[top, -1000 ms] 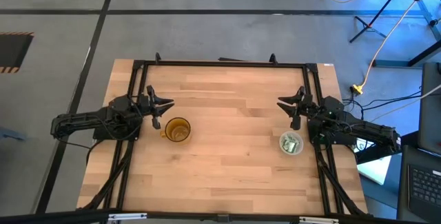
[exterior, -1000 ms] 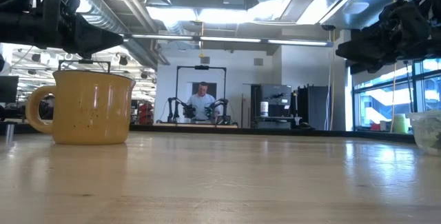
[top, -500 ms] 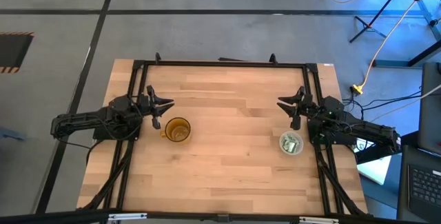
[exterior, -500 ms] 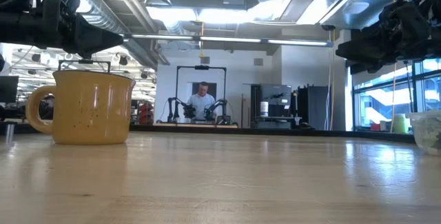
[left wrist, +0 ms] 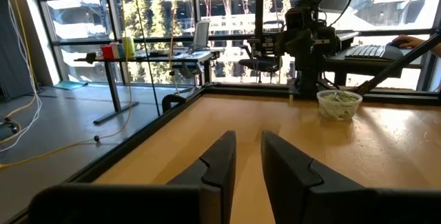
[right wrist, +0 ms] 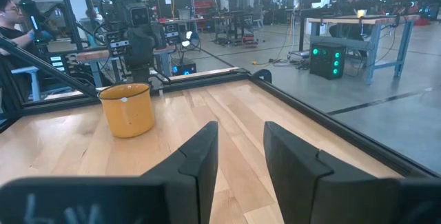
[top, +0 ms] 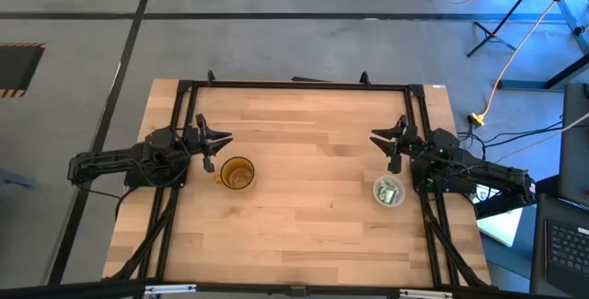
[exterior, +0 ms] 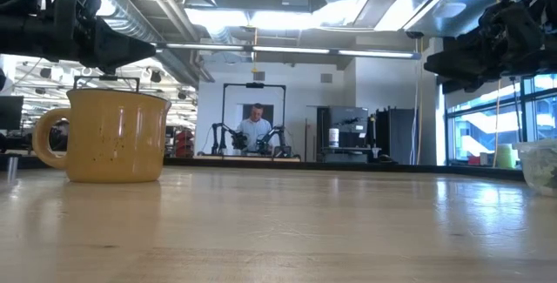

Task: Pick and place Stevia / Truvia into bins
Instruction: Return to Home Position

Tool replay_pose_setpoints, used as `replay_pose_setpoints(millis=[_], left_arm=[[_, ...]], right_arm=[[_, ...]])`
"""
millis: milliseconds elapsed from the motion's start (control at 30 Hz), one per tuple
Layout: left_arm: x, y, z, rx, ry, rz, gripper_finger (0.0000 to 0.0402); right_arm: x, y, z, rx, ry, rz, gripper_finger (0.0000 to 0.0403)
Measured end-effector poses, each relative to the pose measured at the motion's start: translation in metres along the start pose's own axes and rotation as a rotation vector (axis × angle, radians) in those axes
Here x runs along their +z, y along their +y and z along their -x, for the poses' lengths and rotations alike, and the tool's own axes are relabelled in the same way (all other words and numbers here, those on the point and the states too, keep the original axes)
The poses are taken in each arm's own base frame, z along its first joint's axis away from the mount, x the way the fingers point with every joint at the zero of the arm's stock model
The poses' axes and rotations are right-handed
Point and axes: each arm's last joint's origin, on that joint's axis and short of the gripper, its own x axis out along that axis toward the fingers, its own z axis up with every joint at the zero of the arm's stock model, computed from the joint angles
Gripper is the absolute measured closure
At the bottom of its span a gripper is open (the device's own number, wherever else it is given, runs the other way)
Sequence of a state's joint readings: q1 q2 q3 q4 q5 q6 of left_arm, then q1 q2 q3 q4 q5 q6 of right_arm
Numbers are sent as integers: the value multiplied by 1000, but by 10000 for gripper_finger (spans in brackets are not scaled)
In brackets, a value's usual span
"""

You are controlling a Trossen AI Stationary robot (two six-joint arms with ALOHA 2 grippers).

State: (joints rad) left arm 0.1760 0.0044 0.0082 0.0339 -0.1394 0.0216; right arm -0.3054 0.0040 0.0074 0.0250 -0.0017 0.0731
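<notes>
- The cup [exterior: 541, 163] is cut off by the right edge of my low view; inside it I get only a greenish smear.
- From above, the sachets [top: 390, 191] in it are a green-white speck, too small for me to count.
- The mug [exterior: 115, 135] wall hides its inside in the low view. From above I see only amber and cannot tell whether anything lies in it.
- The left arm [exterior: 78, 30] and right arm [exterior: 492, 43] run off the low view's top edge as dark shapes; I can't pick out fingers there.
- A person [right wrist: 9, 18] is cropped at the right wrist view's edge.
- At the left wrist view's edge, what may be a hand [left wrist: 412, 42] is cut off.
</notes>
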Motion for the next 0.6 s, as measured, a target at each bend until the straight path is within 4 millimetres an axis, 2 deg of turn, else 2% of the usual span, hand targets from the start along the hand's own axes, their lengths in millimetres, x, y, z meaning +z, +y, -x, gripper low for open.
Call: replay_pose_setpoints(millis=[600], left_arm=[[0,0,0,0,0,0,337]], right_arm=[[0,0,0,0,0,1,281]])
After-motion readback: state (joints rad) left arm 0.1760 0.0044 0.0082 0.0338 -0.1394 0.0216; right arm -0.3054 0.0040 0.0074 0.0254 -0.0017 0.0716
